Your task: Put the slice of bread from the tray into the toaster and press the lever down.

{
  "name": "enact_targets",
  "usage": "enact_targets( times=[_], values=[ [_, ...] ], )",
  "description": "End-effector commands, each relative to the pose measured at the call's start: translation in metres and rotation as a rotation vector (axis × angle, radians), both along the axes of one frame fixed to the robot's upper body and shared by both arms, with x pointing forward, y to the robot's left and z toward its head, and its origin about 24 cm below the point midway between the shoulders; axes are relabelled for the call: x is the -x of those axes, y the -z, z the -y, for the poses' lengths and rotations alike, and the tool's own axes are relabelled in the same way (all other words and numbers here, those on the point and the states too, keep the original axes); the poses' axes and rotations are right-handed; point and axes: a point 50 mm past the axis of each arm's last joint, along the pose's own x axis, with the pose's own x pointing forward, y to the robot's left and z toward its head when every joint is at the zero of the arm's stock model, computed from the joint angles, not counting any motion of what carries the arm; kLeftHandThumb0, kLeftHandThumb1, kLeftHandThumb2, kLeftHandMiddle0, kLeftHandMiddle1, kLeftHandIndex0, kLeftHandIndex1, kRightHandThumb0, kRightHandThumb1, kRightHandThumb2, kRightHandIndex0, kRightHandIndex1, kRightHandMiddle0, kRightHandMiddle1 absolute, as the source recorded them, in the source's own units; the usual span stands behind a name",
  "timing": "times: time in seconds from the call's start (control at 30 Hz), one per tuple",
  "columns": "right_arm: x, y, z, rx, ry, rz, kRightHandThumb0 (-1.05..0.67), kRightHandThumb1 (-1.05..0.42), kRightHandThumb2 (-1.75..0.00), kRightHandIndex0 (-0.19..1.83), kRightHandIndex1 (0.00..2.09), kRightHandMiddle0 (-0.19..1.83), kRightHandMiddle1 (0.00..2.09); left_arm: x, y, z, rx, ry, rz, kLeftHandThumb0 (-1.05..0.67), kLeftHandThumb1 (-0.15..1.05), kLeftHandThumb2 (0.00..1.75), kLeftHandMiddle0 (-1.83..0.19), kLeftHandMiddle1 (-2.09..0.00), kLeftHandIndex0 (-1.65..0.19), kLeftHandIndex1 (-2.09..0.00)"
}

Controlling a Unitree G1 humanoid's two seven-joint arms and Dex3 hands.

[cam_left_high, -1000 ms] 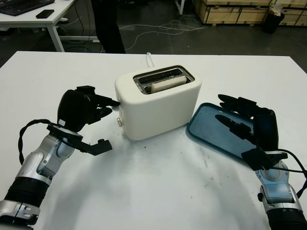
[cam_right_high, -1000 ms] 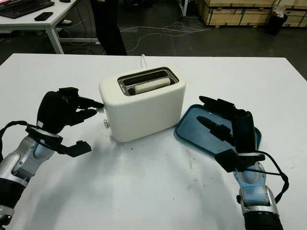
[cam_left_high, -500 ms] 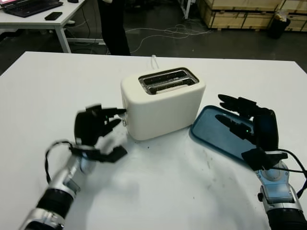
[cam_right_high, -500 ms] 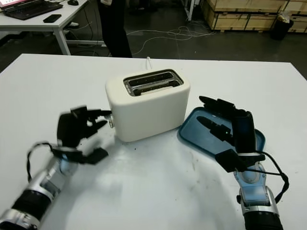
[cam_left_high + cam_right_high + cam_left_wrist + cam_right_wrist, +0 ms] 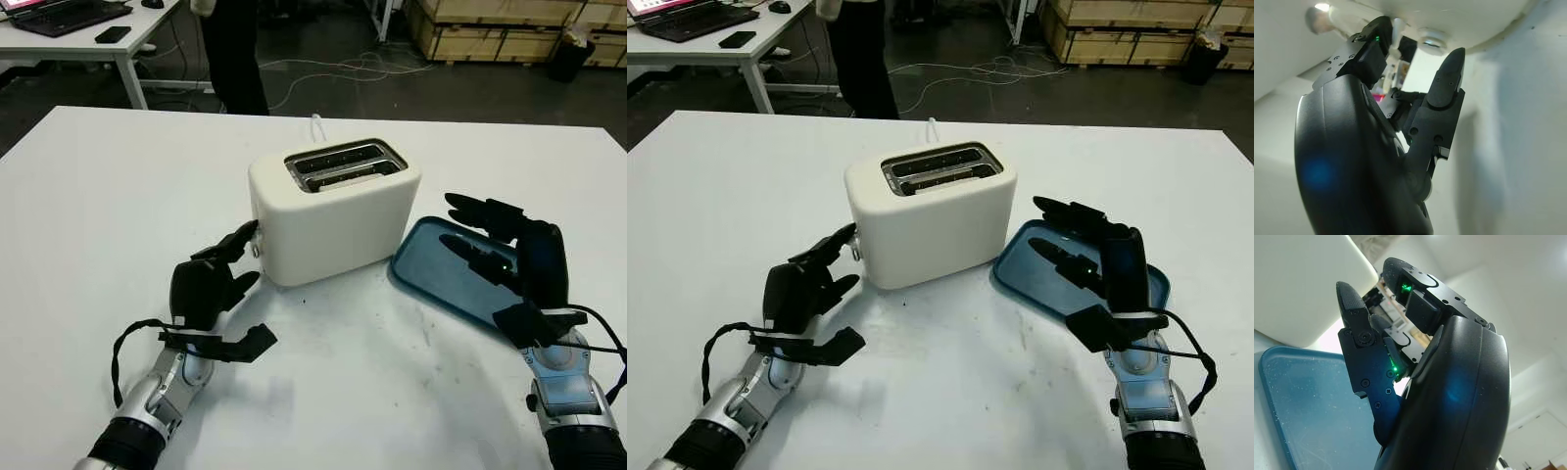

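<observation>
Lever step: left hand [image 5: 208, 285] released beside the toaster [image 5: 335, 208]; the lever looks down already; right hand [image 5: 509, 259] released over the tray [image 5: 416, 259].

You had the toaster [image 5: 335, 209] at the middle of the tabletop [image 5: 98, 196], with the tray [image 5: 453, 269] just beside it toward the right edge. Your left hand [image 5: 208, 286] sat near the toaster's left end, your right hand [image 5: 514, 259] over the tray.

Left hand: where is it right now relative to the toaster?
In the left eye view the left hand is low over the table, open, just off the toaster end that carries the lever, on the far side from the blue tray.
</observation>
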Motion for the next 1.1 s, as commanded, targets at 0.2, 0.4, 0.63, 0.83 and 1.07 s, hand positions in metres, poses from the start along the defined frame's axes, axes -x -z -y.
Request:
enact_targets(
  times=[0.2,0.4,0.63,0.83,1.07],
  values=[
    [-0.002,-0.005,-0.003,-0.013,-0.019,0.027,-0.33,-0.79,0.0,1.04,0.0,0.94,0.0,0.001,0.005,0.02,-0.089,0.15,-0.049,-0.18,0.87,0.0,-0.84,-1.51,-1.3,-0.11],
    [-0.001,-0.006,-0.003,-0.014,-0.016,0.03,-0.32,-0.8,0.0,1.05,0.01,0.95,0.0,-0.011,-0.021,0.012,-0.378,0.209,-0.173,-0.22,0.92,0.09,-0.81,-1.4,-1.27,-0.11],
    [-0.001,-0.007,0.0,-0.015,-0.008,0.03,-0.27,-0.79,0.0,1.06,0.01,0.95,0.0,-0.011,-0.05,0.024,-0.519,0.282,-0.358,-0.18,0.92,0.09,-0.83,-1.44,-1.35,-0.3],
    [0.0,-0.01,0.001,-0.002,-0.011,0.029,-0.31,-0.81,-0.01,1.05,0.0,0.95,0.0,-0.006,-0.064,0.033,-0.545,0.355,-0.466,-0.15,0.92,0.06,-0.91,-1.42,-1.0,-1.07],
    [0.0,-0.011,0.001,-0.005,-0.007,0.031,-0.33,-0.83,-0.01,1.06,0.01,0.95,0.0,-0.008,-0.078,0.036,-0.583,0.38,-0.477,-0.16,0.91,0.04,-0.93,-1.39,-0.97,-1.13]
  ],
)
